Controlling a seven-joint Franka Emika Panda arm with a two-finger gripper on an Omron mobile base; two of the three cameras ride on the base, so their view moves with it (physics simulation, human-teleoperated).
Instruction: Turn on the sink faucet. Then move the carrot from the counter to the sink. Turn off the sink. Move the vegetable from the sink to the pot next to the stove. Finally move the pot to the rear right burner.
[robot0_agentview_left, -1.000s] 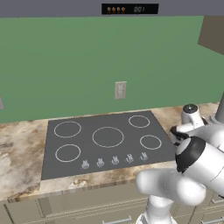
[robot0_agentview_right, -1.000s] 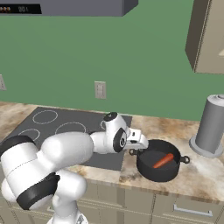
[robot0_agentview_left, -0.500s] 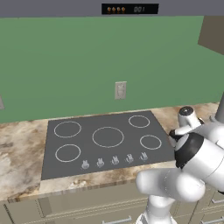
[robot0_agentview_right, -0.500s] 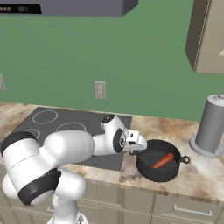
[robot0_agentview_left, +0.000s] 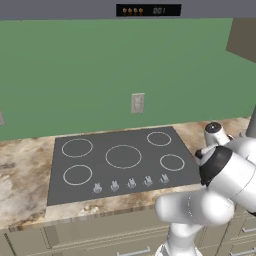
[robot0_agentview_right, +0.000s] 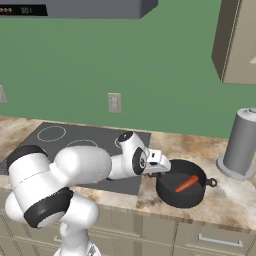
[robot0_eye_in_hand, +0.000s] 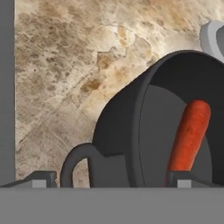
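- Carrot (robot0_agentview_right: 186, 183) lies inside the black pot (robot0_agentview_right: 172, 192), which sits on the counter (robot0_agentview_right: 220, 202) right of the stove (robot0_agentview_right: 75, 142).
- Jaws spread wide at the pot's left handle (robot0_eye_in_hand: 76, 164), holding nothing.

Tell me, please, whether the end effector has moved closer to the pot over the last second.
Yes. In the right base view the end effector has shifted slightly right, nearer the pot.

Place: a home kitchen, rendered.
Cooktop: flat dark stove (robot0_agentview_left: 120, 162) with white rings and silver knobs, left of the jaws.
Worktop: marbled counter (robot0_agentview_right: 220, 197) over tan cabinet fronts.
Cookware: dark pot (robot0_agentview_right: 181, 184) just ahead of the jaws.
Wall: green, with outlet (robot0_agentview_left: 137, 103).
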